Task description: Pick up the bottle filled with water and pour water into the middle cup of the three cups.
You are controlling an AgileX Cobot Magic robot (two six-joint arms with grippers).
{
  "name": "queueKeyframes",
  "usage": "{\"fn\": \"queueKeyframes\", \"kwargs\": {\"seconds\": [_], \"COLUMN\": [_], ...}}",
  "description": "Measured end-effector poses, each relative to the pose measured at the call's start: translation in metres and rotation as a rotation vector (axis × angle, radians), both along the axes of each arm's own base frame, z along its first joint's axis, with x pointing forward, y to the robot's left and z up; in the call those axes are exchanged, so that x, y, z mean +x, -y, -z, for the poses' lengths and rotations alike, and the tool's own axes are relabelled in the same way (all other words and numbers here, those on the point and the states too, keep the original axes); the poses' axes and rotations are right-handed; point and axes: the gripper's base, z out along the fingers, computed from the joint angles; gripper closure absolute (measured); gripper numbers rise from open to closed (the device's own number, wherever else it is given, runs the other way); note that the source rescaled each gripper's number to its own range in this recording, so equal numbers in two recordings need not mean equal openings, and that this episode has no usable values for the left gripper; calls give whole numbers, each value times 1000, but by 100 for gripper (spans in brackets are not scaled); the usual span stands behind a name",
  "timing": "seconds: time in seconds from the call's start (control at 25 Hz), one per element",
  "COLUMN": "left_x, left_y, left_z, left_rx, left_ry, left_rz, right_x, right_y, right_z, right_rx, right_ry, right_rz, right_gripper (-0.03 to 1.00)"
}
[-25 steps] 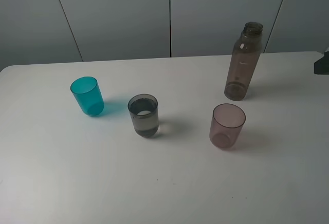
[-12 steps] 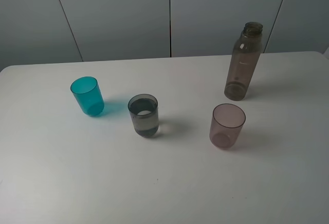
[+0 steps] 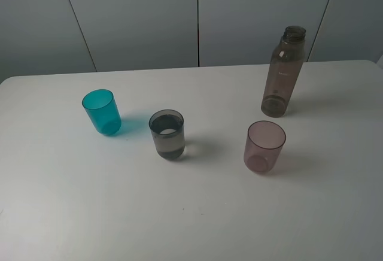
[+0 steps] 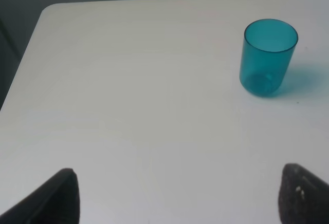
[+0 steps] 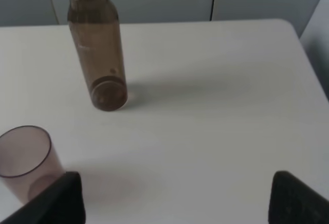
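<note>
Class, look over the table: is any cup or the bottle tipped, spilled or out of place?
Nothing stands out. The bottle, teal cup, middle cup and pinkish cup all stand upright and apart on a dry table. Only the middle cup holds liquid.

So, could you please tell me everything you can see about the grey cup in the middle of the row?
The middle cup is a small translucent smoky-grey tumbler, plastic by its look, with slightly tapering walls and an open round rim. It stands upright on the white table, between the teal cup and the pinkish-mauve cup, apart from both. A clear liquid seems to fill roughly its lower half. Nothing touches it but the table, and neither wrist view shows it.
</note>
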Motion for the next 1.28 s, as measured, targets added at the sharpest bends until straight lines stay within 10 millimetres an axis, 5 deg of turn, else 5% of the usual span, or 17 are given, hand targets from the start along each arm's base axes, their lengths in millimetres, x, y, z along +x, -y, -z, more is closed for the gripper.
{"fn": "queueKeyframes", "kwargs": {"seconds": [0.16, 0.72, 1.28], "left_x": [0, 0, 0], "left_y": [0, 0, 0], "left_z": [0, 0, 0], "left_rx": [0, 0, 0], "left_ry": [0, 0, 0], "left_rz": [0, 0, 0], "right_x": [-15, -6, -6], "right_y": [1, 3, 3], "right_z": [7, 28, 29], "right_rx": [4, 42, 37], "right_ry": [67, -2, -5], "right_rz": [37, -12, -24], "right_gripper": [59, 59, 59]}}
